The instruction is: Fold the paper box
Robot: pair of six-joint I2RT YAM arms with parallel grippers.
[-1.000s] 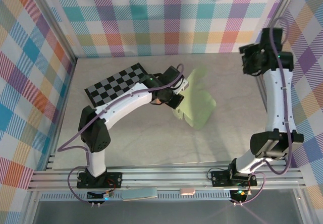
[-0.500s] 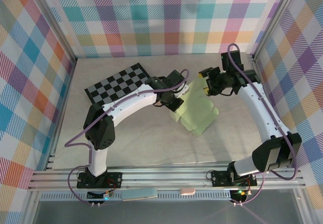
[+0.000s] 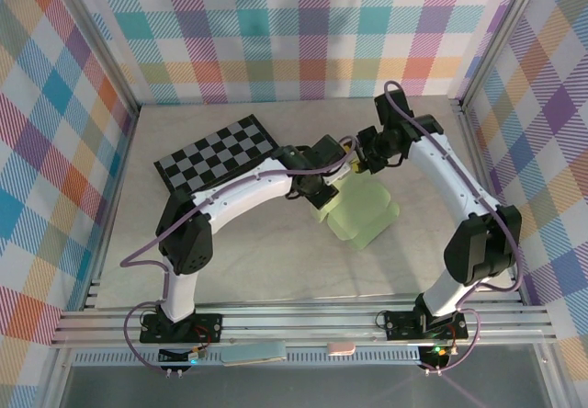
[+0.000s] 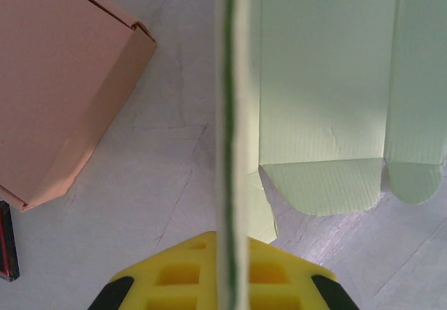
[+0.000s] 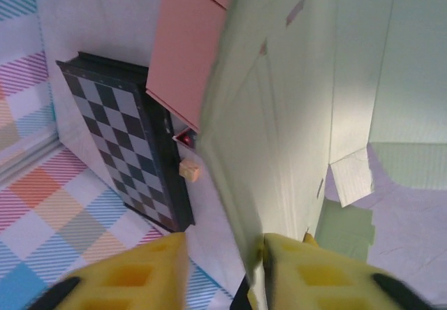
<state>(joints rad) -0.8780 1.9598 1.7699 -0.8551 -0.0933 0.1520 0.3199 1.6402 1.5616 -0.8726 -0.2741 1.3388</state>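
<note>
No legible text or markings

The paper box (image 3: 366, 210) lies on the table (image 3: 266, 261), a little right of centre. To its left and farther back lies the checkerboard (image 3: 216, 151), near the left wall. A cardboard box (image 4: 63, 79) sits on the table between the two, close to the checkerboard's right end and apart from the paper box (bare table shows between them in the left wrist view). The left claw (image 3: 322, 187) is at the paper box's left side, with a raised panel's edge between its fingers. The right claw (image 3: 355, 163) is at the paper box's far edge, straddling a raised panel: one finger (image 5: 314, 271) lies just beside it, the other apart.
</note>
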